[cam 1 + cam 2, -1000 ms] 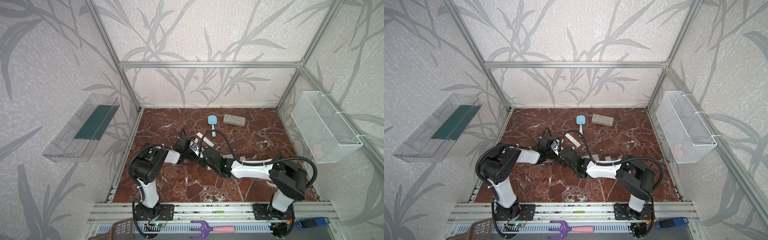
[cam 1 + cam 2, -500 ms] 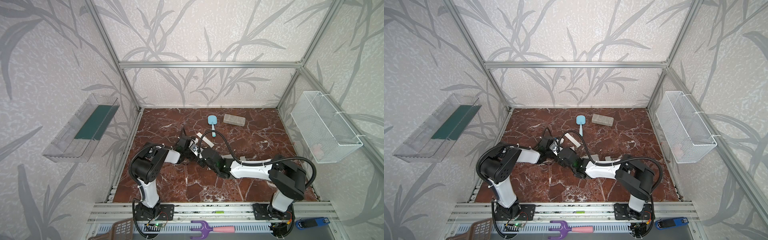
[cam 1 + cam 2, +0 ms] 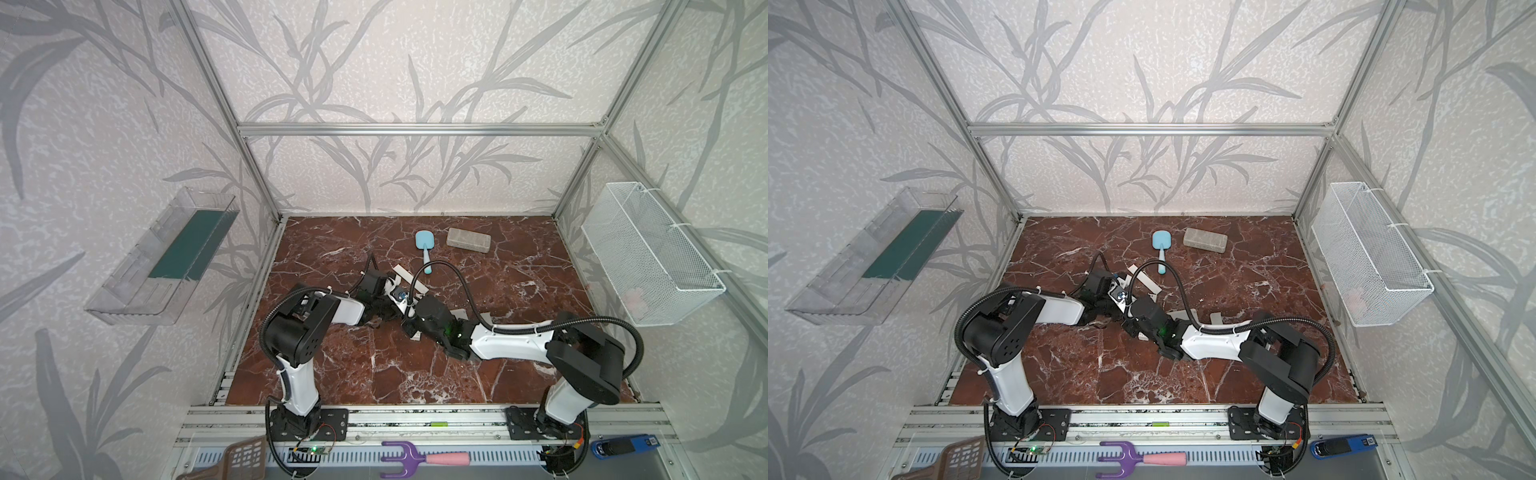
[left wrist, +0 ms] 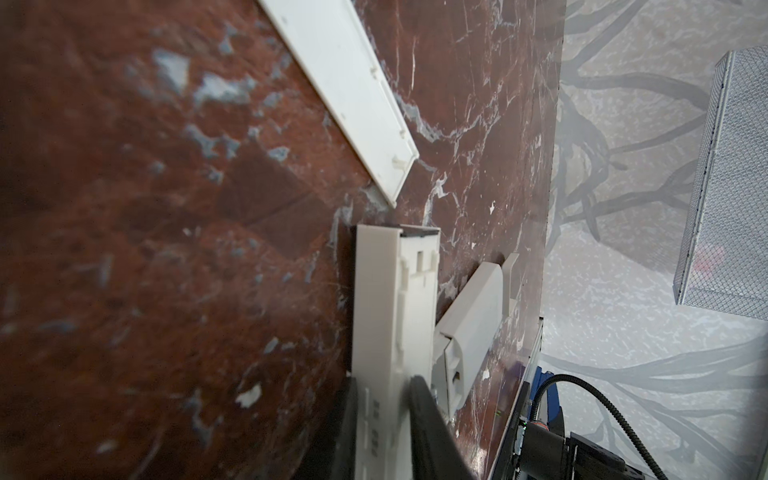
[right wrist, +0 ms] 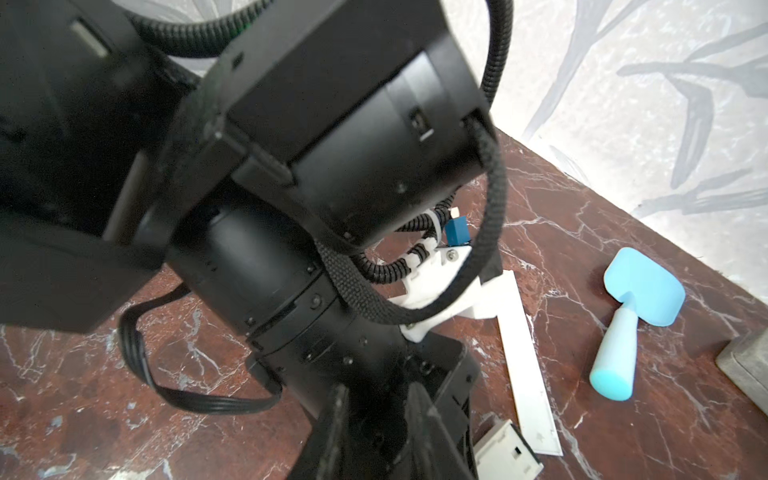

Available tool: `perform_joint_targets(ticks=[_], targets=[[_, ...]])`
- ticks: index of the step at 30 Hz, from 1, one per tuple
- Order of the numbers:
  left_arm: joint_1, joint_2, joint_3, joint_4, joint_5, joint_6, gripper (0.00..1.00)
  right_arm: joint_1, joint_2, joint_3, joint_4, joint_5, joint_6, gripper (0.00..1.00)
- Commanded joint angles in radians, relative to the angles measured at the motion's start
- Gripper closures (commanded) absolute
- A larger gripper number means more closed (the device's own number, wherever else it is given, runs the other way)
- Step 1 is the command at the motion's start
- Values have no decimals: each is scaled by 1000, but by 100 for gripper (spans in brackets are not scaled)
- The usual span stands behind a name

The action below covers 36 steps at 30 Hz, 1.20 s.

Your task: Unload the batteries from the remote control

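Our left end effector [image 4: 382,380] pinches the white remote control [image 4: 390,299] on edge, low over the bench [image 4: 166,249]. A long back cover [image 4: 345,91] already lies loose just beyond it. Our right end effector [image 5: 376,390] is slightly open. No batteries show in any view, so we judge that extracting them is probably still to do. A second remote [image 4: 469,316] lies just beside.

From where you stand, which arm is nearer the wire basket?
Right. The right arm stands on the side where the basket hangs; the left arm stands on the opposite side.
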Motion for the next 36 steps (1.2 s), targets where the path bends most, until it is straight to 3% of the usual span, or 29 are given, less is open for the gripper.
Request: perform_joint_targets(ticks=[1, 14, 28, 36], targets=[[-15, 78, -43, -216, -121, 27, 77, 10, 3, -27, -94, -73, 62, 100], [-15, 105, -37, -211, -109, 32, 77, 103, 96, 125, -290, 38, -92, 100], [-14, 116, -38, -209, -105, 36, 77, 107, 36, 118, -279, 102, -82, 100], [-15, 116, -35, -217, -108, 42, 78, 107, -36, 120, -249, 84, -52, 100]])
